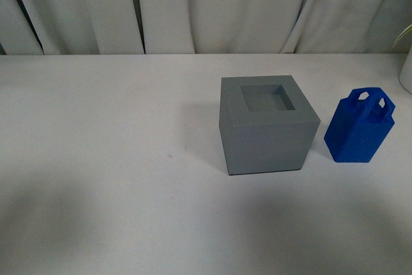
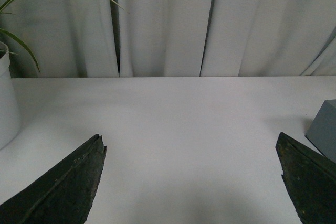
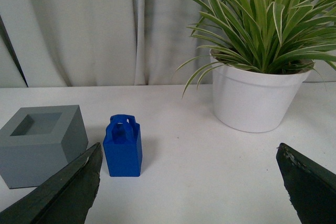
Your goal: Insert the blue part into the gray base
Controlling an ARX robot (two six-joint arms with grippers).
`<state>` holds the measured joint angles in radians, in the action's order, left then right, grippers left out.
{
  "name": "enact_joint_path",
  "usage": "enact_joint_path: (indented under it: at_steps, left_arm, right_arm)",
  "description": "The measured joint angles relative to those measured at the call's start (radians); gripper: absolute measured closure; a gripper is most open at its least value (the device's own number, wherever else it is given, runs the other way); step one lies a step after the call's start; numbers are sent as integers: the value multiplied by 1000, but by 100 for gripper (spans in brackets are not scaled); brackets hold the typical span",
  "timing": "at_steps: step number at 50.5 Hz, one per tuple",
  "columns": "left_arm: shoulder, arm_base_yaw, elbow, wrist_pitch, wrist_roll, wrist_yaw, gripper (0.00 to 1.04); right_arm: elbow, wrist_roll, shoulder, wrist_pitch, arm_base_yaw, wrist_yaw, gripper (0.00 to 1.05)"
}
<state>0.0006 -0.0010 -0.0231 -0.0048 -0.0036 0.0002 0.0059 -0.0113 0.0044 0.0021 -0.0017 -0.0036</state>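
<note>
White table (image 1: pixel 96 159) fills my front view, with a pale curtain (image 1: pixel 212 4) hanging in folds along its far edge. Neither of my arms shows from there.

In my right wrist view there's the potted plant: a white pot (image 3: pixel 257 98) standing on the table, holding long, green, pale-striped leaves (image 3: pixel 252 19) that fan out above it. My left wrist view catches a white pot (image 2: pixel 6 103) too, at the edge of the frame, well apart from the gray cube.

Now my grippers. Left gripper (image 2: pixel 189 137): jaws spread wide, bare tabletop between the dark fingers (image 2: pixel 68 182), gripping nothing and touching nothing I can see. Right gripper (image 3: pixel 189 147): same again, released and wide, only table between its fingers (image 3: pixel 68 192).

Gray base (image 1: pixel 267 127) sits flat on the table right of centre, its square recess facing up and showing just its own gray floor.

Blue part (image 1: pixel 358 128) stands upright on the table just beside the base, on its right, with a narrow gap between them. Its two loops point up. It's outside the recess, between the base and the plant's pot.
</note>
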Motion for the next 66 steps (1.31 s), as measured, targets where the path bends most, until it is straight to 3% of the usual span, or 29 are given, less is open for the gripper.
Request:
enact_joint_path:
  at_steps: [49, 55, 62, 66]
  left_arm:
    - [0, 0, 0, 0, 0, 0, 6]
    - [0, 0, 0, 0, 0, 0, 6]
    - [0, 0, 0, 0, 0, 0, 6]
    - [0, 0, 0, 0, 0, 0, 6]
  right_arm:
    - [0, -1, 2, -4, 0, -4, 7]
    - [56, -22, 119, -100, -5, -78, 7]
    - [160, -54, 392, 42, -44, -201, 7]
    - [249, -56, 592, 117, -82, -365, 7]
